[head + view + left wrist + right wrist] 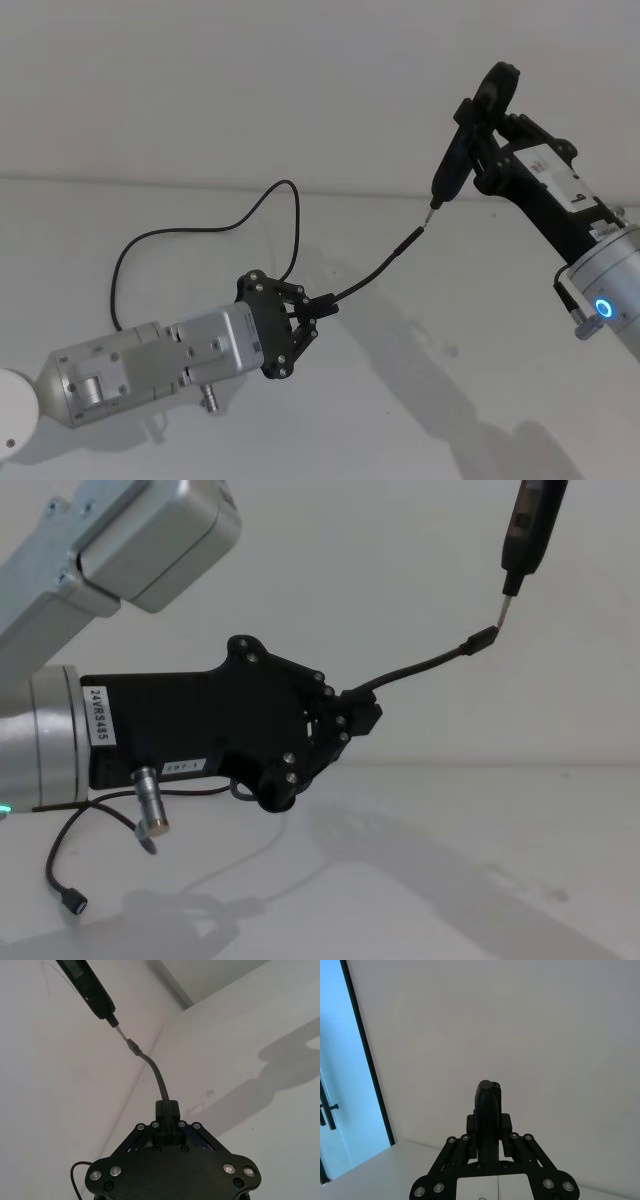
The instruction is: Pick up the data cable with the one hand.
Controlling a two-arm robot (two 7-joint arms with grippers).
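The data cable is thin and black. Its long part loops over the white table behind my left arm. My left gripper is shut on it a short way behind the slim straight plug, holding that end up off the table. In the left wrist view the cable rises from between the fingers. My right gripper is up at the right, shut on a dark pen-shaped tool whose metal tip meets the plug. The cable's small flat plug lies on the table below my left arm.
A short black wire with a silver cylindrical plug hangs from my left wrist. A plain white wall stands behind the table. The right wrist view shows a glass door to one side.
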